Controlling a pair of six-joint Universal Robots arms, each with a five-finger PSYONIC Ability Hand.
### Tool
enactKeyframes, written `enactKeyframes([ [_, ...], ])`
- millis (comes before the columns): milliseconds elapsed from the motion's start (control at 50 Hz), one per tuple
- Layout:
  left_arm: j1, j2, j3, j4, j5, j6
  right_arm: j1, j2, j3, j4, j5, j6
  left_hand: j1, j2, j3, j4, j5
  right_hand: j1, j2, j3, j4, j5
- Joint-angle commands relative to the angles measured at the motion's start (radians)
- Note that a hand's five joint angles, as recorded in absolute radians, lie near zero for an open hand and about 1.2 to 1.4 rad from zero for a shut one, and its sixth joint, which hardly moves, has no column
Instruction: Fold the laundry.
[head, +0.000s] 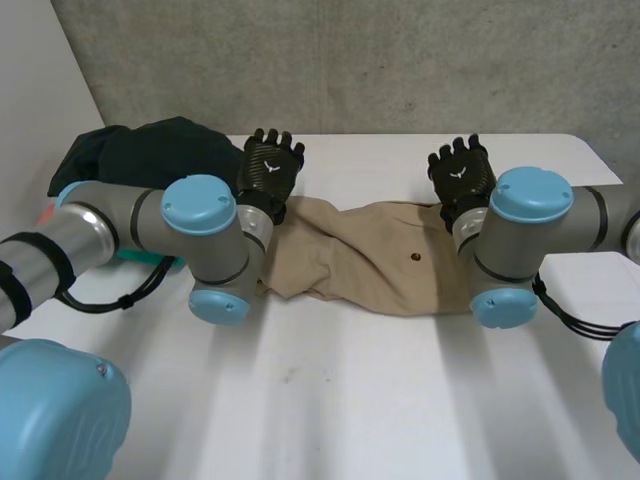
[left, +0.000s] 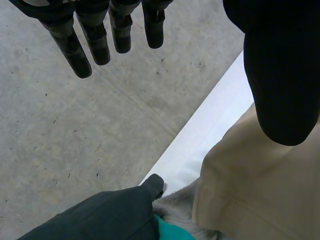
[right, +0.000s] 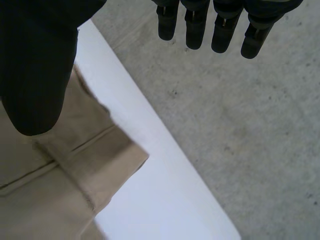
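My left arm (head: 120, 225) and right arm (head: 560, 215) reach over the beige cloth (head: 370, 255) on the white table (head: 350, 400).
Head view: I see the left hand (head: 270, 168) and right hand (head: 460, 172), both released, above its far edge, with a dark garment (head: 150, 150) beside it. Left wrist view: straight fingers (left: 82, 47), a teal scrap (left: 172, 231) beside the garment. Right wrist view: straight fingers (right: 220, 27), the cloth's stitched seam (right: 75, 150).

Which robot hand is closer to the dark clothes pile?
Left. The left hand is right beside the dark clothes pile; the right hand is far across the beige cloth.
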Motion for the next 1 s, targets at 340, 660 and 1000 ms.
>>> enactKeyframes([
  [340,-0.031,0.395,-0.519,0.001,0.010,-0.090,-0.152,-0.263,0.364,0.344,-0.250,0.198,-0.023,-0.029,-0.037,-0.028,-0.047,0.170,0.187,0.187,0.186,0.172],
  [660,-0.025,0.480,-0.572,-0.010,0.007,-0.103,-0.322,-0.427,0.497,0.203,-0.087,-0.130,-0.023,-0.029,-0.037,-0.028,-0.047,1.173,1.191,1.190,1.190,1.175],
  [1000,-0.025,0.583,-0.660,-0.012,0.004,-0.104,0.113,-0.383,0.470,0.010,-0.335,-0.388,-0.023,-0.029,-0.037,-0.028,-0.047,1.173,1.191,1.190,1.190,1.175],
])
